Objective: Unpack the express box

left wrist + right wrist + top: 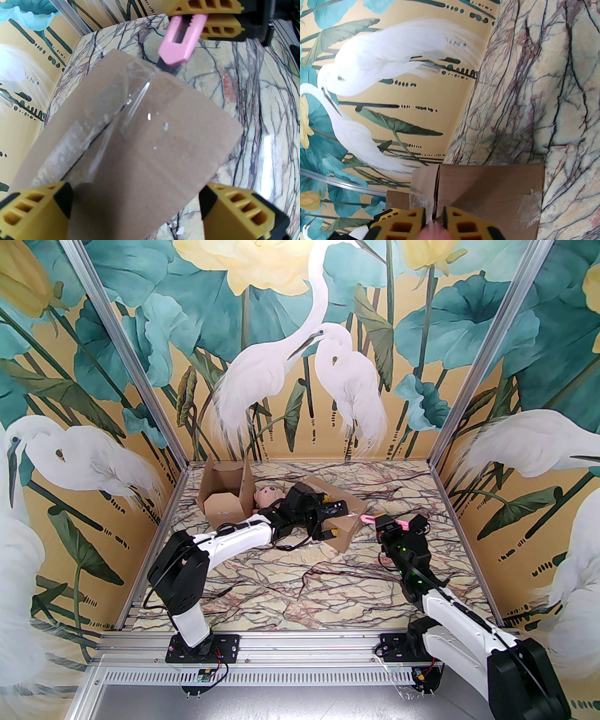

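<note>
A sealed brown cardboard box (344, 526) with clear tape along its seam (103, 131) lies at the table's middle back. My left gripper (330, 515) reaches over it from the left, open, its yellow fingers (35, 211) straddling the near end of the box (150, 164). My right gripper (389, 523) is shut on a pink box cutter (368, 520). The cutter (180, 39) points its dark tip at the far end of the taped seam. From the right wrist, the gripper (434, 218) sits just before the box (487, 187).
An opened cardboard box (225, 495) stands at the back left, with a doll (266, 495) lying beside it, right behind my left arm. Painted walls and aluminium posts close in the marbled table (304, 587) on three sides.
</note>
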`<state>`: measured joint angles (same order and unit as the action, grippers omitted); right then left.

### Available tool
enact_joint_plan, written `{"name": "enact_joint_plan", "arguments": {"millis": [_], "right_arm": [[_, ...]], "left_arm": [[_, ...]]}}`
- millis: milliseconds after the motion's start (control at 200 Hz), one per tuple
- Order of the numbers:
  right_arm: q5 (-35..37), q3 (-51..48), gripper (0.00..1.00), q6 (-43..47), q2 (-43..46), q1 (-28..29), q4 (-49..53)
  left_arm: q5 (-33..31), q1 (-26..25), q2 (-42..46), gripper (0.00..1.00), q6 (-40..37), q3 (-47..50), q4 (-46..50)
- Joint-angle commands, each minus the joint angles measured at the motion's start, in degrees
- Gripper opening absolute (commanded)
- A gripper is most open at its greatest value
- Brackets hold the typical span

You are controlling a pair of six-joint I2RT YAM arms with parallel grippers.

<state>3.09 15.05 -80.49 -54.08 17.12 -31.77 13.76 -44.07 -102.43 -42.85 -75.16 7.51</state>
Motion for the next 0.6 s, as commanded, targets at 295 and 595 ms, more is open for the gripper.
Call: {"name": "enact_joint_plan", "arguments": {"millis": [295,595], "right_arm": [[-7.2,1.7,0.0,-3.3,0.8,5.7,6.0],[-3.4,1.2,0.0,-0.4,10.3,5.6,17.9]], "left_arm": [[-9.2,-2.0,-6.0,0.93,7.7,-10.8,2.3],[-12.3,-1.0,-5.9,0.91,9.7,-11.0,3.7]]}}
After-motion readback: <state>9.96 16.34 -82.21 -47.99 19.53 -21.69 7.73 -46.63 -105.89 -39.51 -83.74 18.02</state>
